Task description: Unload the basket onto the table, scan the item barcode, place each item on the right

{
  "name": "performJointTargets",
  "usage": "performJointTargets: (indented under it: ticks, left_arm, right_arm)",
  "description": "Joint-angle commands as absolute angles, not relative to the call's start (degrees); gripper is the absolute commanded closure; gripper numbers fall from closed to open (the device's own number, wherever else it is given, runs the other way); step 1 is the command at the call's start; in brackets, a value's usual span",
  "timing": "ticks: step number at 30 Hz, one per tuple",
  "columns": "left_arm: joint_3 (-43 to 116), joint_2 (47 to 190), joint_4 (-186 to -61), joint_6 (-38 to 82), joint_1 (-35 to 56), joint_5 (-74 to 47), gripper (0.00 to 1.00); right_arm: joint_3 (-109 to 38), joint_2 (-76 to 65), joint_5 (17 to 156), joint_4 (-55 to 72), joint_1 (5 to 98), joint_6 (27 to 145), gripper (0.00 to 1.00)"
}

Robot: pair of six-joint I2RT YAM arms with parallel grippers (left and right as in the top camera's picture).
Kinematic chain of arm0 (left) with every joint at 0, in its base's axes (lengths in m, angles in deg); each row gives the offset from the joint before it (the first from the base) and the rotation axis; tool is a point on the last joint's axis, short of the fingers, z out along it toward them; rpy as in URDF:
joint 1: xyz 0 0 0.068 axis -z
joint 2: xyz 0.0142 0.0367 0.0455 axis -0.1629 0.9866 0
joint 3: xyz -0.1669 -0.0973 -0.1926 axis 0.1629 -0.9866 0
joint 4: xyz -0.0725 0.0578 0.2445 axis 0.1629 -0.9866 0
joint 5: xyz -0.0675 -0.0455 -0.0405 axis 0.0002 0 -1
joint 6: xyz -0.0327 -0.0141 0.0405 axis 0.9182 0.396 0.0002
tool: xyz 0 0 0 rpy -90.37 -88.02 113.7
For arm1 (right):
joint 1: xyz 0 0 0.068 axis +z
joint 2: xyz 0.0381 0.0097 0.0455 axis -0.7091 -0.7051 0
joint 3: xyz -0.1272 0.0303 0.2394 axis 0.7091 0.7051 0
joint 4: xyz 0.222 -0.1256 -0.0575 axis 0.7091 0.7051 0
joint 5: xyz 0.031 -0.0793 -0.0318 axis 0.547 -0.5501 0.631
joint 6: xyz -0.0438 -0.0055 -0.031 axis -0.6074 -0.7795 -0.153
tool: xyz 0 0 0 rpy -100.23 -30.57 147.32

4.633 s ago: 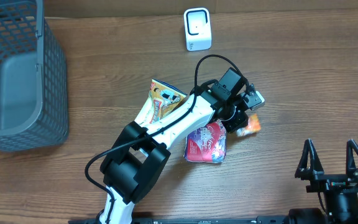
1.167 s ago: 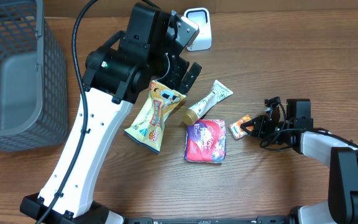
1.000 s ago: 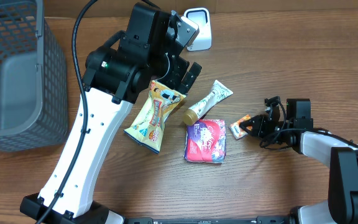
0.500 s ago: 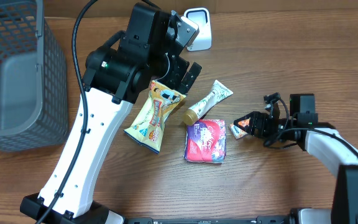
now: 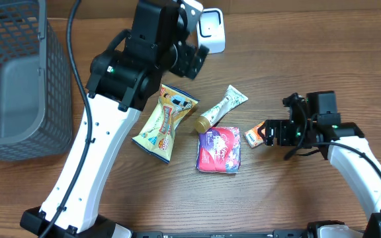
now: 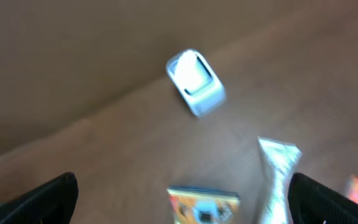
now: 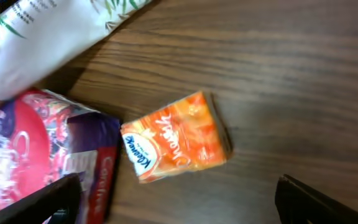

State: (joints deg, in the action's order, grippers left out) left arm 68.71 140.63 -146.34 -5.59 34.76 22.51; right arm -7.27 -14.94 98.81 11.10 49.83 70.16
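Jaws are gaping empty on left gripper (image 6: 188,200) and right gripper (image 7: 179,199); the orange packet (image 7: 176,144), lying right of center, is seemingly awaiting the scanner (image 5: 210,30).

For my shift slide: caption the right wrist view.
Open jaws above small orange packet lying beside red-purple pouch on wooden table.

Orange packet (image 7: 176,144) lies flat on wooden table (image 7: 278,68), tilted. Red-purple pouch (image 7: 33,155) just left of packet, edges near touching. White tube (image 7: 48,31) above-left of packet, apart. Right gripper (image 7: 178,186) below packet, jaws spread wide, fingers (image 7: 42,200) clear of it.
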Motion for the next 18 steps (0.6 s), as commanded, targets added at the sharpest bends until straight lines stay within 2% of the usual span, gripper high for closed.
performJointTargets:
  ticks: [1, 5, 8, 18]
  left_arm:
    - [68.8, 137.81, -143.45, -3.78, 34.46, 30.09, 0.0]
    - [68.8, 137.81, -141.53, -5.2, 34.41, 31.05, 0.0]
    - [68.8, 137.81, -141.11, -5.77, 34.41, 33.37, 0.0]
    - [68.8, 137.83, -141.53, -7.08, 34.26, 34.01, 0.0]
  right_arm:
    - [-8.69, -14.96, 94.07, 9.96, 53.72, 64.22, 0.0]
    - [-8.77, -16.4, 93.65, 8.98, 58.0, 62.62, 0.0]
    - [-8.77, -18.98, 88.06, 8.43, 60.95, 62.86, 0.0]
    - [-12.27, -26.5, 82.4, 6.97, 62.94, 63.06, 0.0]
